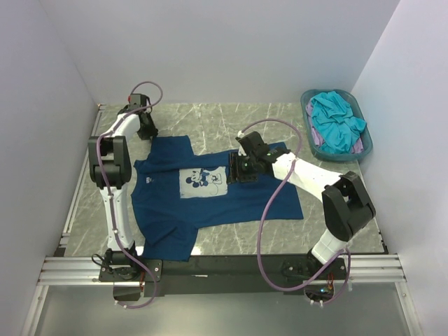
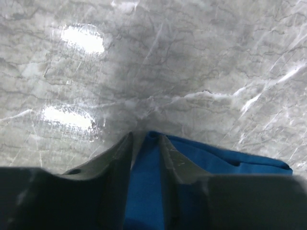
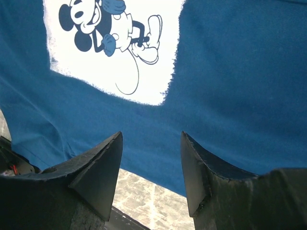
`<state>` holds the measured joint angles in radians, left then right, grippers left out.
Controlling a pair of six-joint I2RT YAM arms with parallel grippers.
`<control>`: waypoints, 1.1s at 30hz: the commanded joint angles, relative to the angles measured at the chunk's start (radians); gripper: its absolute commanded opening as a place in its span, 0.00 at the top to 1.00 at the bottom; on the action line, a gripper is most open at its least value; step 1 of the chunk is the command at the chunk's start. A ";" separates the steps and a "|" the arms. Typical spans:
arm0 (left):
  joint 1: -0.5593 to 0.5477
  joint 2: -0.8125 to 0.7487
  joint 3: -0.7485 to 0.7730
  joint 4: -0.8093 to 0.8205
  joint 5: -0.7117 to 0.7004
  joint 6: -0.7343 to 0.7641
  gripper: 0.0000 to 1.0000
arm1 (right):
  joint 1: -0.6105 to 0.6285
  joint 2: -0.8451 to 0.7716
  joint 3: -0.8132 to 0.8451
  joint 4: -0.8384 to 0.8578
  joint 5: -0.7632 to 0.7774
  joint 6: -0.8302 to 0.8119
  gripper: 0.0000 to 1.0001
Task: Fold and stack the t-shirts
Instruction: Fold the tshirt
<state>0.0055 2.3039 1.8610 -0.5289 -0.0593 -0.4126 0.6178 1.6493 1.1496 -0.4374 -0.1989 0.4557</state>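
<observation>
The dark navy t-shirt [image 1: 231, 199] lies spread flat on the marble table, its white cartoon print [image 1: 203, 180] facing up. My left gripper [image 1: 149, 133] is at the shirt's far left sleeve. In the left wrist view it [image 2: 145, 143] is still partly open, closing on the edge of the blue cloth [image 2: 146, 187]. My right gripper [image 1: 231, 171] hovers over the middle of the shirt beside the print. In the right wrist view it [image 3: 151, 143] is open and empty above the navy cloth [image 3: 230, 86]. The turquoise t-shirt [image 1: 334, 122] and the pale lilac one [image 1: 317, 140] lie bunched in the basket.
The teal plastic basket [image 1: 308, 103] stands at the table's far right corner. White walls enclose the table at the back and both sides. A metal rail [image 1: 224, 269] with the arm bases runs along the near edge. Bare marble [image 1: 210, 119] shows behind the shirt.
</observation>
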 commanded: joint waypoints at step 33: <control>-0.084 -0.826 -0.781 -0.155 0.329 -0.094 0.99 | 0.059 -0.121 0.012 -0.001 0.067 0.008 0.43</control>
<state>-0.0761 1.5623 1.1374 -0.6743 0.1997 -0.4843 0.6662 1.5707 1.1496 -0.4423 -0.1501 0.4561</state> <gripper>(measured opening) 0.014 0.568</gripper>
